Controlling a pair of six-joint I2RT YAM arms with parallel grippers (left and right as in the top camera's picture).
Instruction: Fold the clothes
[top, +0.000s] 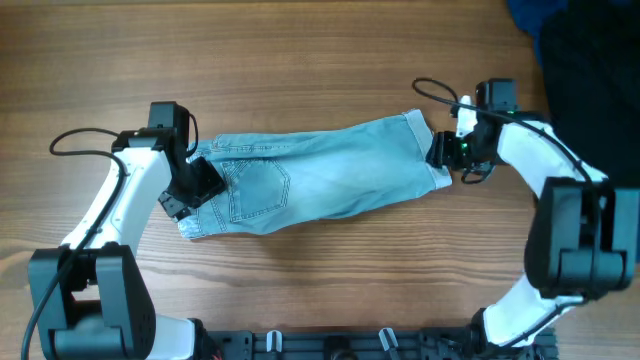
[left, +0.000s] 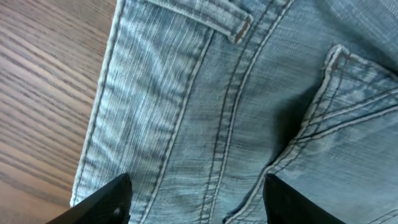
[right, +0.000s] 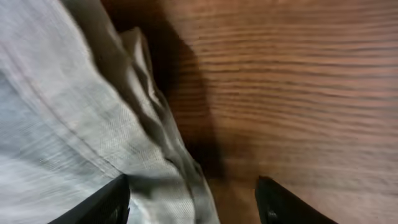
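Note:
The light blue denim shorts (top: 310, 178) lie flat across the middle of the table, waistband to the left, leg hems to the right. My left gripper (top: 192, 188) is open over the waistband end. In the left wrist view the jaws (left: 196, 199) straddle the stitched waistband and a back pocket seam of the shorts (left: 236, 112). My right gripper (top: 442, 150) is open at the leg hem. In the right wrist view its jaws (right: 193, 202) straddle the rumpled hem edge of the shorts (right: 81, 124), one finger over cloth, the other over bare wood.
A dark navy cloth pile (top: 590, 50) lies at the table's far right corner, behind the right arm. The wooden tabletop (top: 300, 60) surrounds the shorts. Cables loop beside both arms.

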